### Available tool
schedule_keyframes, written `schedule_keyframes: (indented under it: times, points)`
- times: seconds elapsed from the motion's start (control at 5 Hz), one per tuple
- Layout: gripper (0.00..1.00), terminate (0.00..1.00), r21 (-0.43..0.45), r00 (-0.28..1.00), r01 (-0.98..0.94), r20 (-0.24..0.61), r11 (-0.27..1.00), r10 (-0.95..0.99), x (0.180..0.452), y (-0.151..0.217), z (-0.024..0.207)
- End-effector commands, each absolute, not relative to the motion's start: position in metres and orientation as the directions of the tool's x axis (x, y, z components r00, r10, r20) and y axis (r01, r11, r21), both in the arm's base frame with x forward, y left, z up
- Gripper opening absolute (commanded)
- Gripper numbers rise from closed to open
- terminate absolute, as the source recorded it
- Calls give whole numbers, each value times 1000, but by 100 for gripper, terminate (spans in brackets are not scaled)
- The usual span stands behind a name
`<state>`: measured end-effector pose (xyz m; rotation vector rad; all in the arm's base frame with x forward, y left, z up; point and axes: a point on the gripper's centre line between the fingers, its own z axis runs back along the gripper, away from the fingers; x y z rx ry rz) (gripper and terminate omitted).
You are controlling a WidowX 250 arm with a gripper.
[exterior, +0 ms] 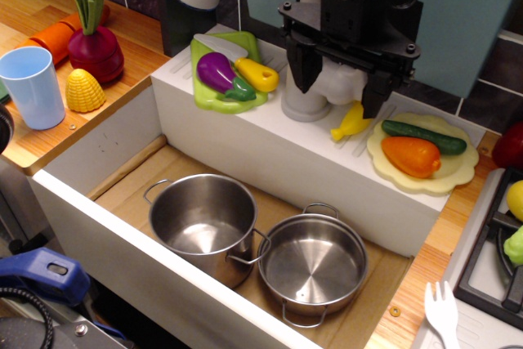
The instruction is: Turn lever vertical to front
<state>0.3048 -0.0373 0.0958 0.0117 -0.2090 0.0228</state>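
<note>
The lever (pixel 343 81) is a pale grey rounded piece on the sink's back ledge, right of the tap column's base (pixel 302 106). Its paddle is hidden behind my gripper. My black gripper (pixel 336 97) hangs straight over it with its jaws spread. One finger (pixel 301 69) stands left of the lever and the other (pixel 376 91) stands right of it. I cannot tell whether the fingers touch the lever. A small yellow toy vegetable (pixel 351 123) lies on the ledge just in front of the lever.
A green board (pixel 204 96) with a toy aubergine and knife lies left of the tap. A pale plate (pixel 458 171) with pepper and cucumber sits to the right. Two steel pots (pixel 204 218) (pixel 312 263) stand in the sink. A blue cup (pixel 33 86), corn and radish are on the left counter.
</note>
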Motion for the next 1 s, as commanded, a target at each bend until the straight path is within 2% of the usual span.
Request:
schedule_keyframes:
  times: [0.0,0.2,0.6,0.8]
  points:
    - [100,0,9,978,-24,208,1000,21,305,-37,96]
    - [100,0,43,957,-28,289,999,14,321,-38,99]
    - [100,0,95,918,-16,395,995,-23,347,-42,110]
    - [100,0,115,910,-10,413,993,-38,357,-41,117]
